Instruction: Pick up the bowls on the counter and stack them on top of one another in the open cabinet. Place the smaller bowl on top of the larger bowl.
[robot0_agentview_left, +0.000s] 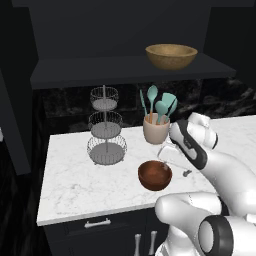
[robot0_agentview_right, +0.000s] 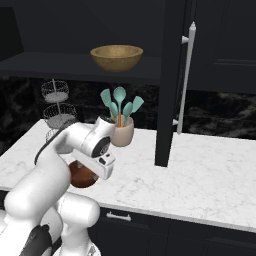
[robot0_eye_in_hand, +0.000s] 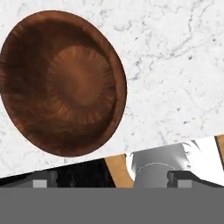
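Reddish-brown smaller bowl (robot0_eye_in_hand: 61, 83) lies on the counter (robot0_eye_in_hand: 175, 65) below the gripper (robot0_agentview_left: 172, 162).

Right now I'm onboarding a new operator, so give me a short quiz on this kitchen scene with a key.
1. True or false: the larger bowl already sits on the shelf of the open cabinet.
2. Where is the smaller bowl?
A. inside the larger bowl
B. on the counter, in front of the utensil cup
C. in the wire basket stand
3. Fill in: the utensils in the cup are ____ in colour.

Key:
1. True.
2. B. The hand view shows it empty and upright on the marble.
3. Teal.

The gripper hovers beside the smaller bowl.
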